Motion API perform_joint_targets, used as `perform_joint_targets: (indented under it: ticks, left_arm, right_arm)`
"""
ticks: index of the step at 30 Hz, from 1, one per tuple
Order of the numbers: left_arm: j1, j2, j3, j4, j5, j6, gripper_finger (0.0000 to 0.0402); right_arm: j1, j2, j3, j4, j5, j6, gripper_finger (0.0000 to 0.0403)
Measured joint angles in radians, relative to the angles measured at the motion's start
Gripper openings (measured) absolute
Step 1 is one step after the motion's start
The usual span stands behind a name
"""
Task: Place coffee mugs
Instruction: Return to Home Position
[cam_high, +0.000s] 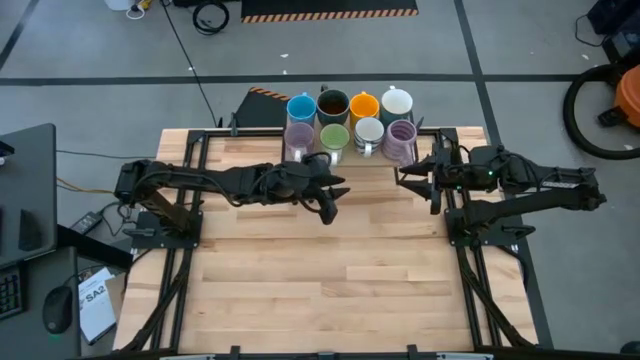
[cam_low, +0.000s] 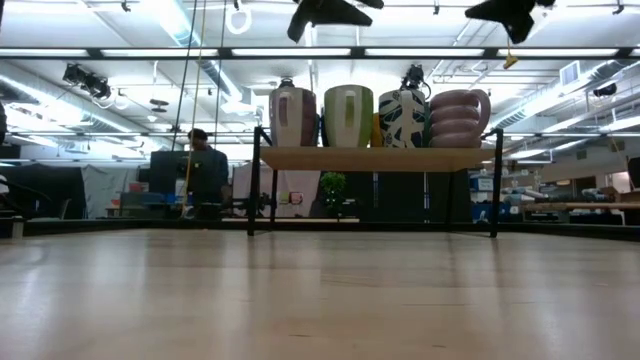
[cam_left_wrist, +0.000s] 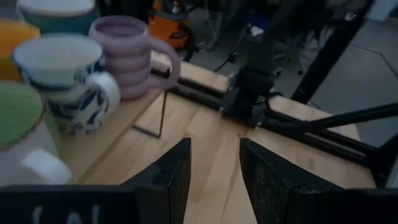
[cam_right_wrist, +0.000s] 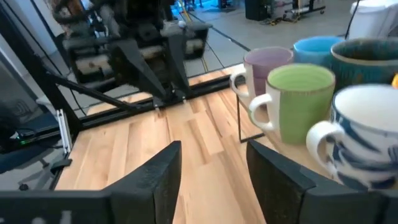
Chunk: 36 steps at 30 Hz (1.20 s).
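Eight mugs stand upright on their bases in two rows on a small raised shelf (cam_low: 375, 158) at the table's far edge. The back row is blue (cam_high: 300, 107), dark brown (cam_high: 332, 104), orange (cam_high: 363, 105) and white (cam_high: 397, 102). The front row is lilac (cam_high: 299, 136), green (cam_high: 334, 137), white with a blue pattern (cam_high: 368, 132) and ribbed lilac (cam_high: 401, 139). My left gripper (cam_high: 331, 200) hovers open above the table, just near of the shelf's left part. My right gripper (cam_high: 414, 176) hovers open off the shelf's right end. Neither touches a mug.
The shelf stands on thin black metal legs (cam_low: 254, 180) with open space under it. Black arm frames (cam_high: 185, 215) run along the table's left and right sides. Bare wooden tabletop (cam_high: 330, 280) stretches from the shelf to the near edge. A person (cam_low: 205, 170) stands far off in the room.
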<state>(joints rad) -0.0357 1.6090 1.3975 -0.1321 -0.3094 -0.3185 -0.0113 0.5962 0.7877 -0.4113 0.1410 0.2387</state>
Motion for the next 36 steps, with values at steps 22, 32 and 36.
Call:
perform_joint_targets:
  ticks: [22,32,36]
  left_arm:
    - [0.042,-0.034,-0.020,-0.014,0.279,0.119,0.0142]
    - [0.036,-0.146,-0.256,0.154,0.313,0.015,0.0142]
    - [0.037,-0.263,-0.344,0.156,0.238,0.011,0.0142]
  right_arm:
    - [0.002,-0.178,-0.427,0.475,0.058,0.319,0.0165]
    - [0.002,-0.318,-0.505,0.509,0.074,0.368,0.0164]
    - [0.003,-0.387,-0.534,0.508,0.126,0.379,0.0164]
